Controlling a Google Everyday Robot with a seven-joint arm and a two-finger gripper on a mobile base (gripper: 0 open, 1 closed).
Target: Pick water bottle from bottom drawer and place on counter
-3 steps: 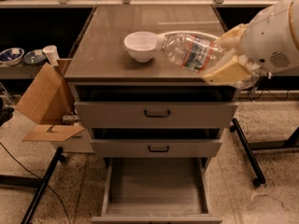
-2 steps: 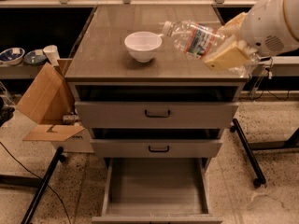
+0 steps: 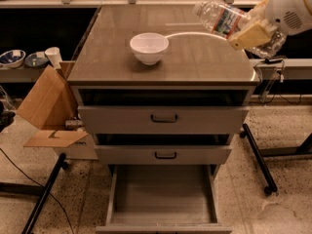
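Note:
The water bottle (image 3: 220,17), clear crinkled plastic with a blue, white and red label, hangs tilted above the right rear of the counter (image 3: 195,57), its neck pointing left. My gripper (image 3: 249,30) is shut on the bottle's lower body, with a cream-coloured finger (image 3: 251,34) showing in front and the white arm coming in from the upper right. The bottle is clear of the counter surface. Below, the bottom drawer (image 3: 163,199) stands pulled out, its plain grey floor bare.
A white bowl (image 3: 149,48) sits on the counter left of centre. The two upper drawers (image 3: 163,118) with black handles are slightly ajar. An open cardboard box (image 3: 46,108) and a black stand leg lie at the left; small dishes (image 3: 22,58) rest on a low shelf.
The gripper has carried the bottle back and to the right, toward the counter's right rear edge. The bowl and drawers have stayed put.

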